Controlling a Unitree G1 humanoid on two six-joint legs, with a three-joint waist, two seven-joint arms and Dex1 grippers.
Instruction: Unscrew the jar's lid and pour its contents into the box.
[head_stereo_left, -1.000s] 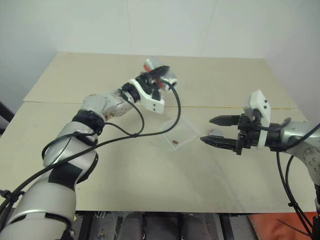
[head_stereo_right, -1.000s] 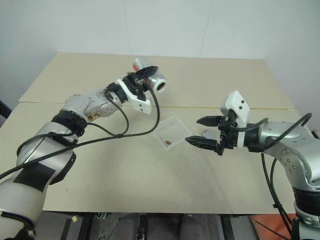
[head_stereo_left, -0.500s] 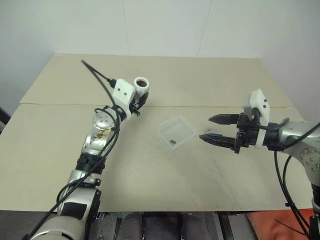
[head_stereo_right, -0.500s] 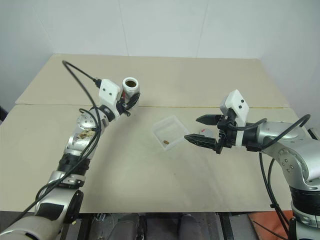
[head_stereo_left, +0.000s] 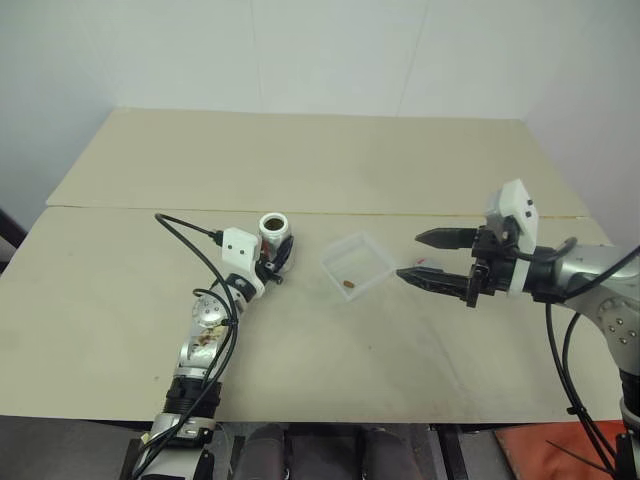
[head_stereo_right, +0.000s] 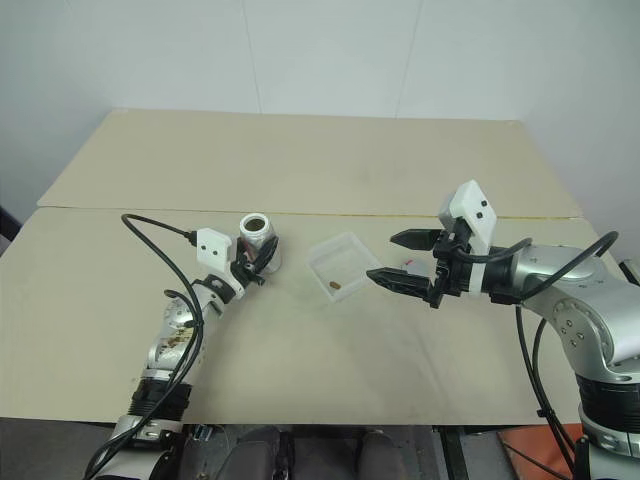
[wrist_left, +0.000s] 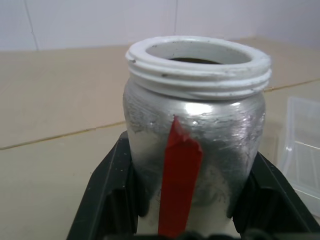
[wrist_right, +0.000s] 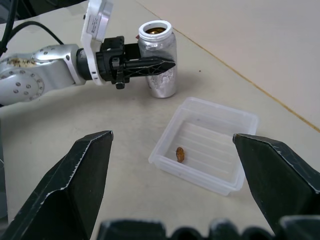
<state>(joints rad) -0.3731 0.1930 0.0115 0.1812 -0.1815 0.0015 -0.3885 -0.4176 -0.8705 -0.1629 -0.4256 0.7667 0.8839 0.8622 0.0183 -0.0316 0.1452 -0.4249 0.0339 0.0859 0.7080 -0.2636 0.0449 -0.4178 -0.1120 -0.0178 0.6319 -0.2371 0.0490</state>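
Left gripper is clamped on the jar — upright, mouth open, no cap on it, base at or just above the table; contact is hard to tell. Just beyond its fingertips toward the right arm sits the box with the contents, one brown pellet, already inside. Right gripper hovers spread wide with nothing between its fingers, box just ahead of the tips.

Step looks like setting the emptied jar down: lower it square, base flat, release only once it stands, keep it off the box wall.

Hard to read — the lid is only a pale sliver with red behind the right fingers; jar interior is dark, can't confirm it's empty.
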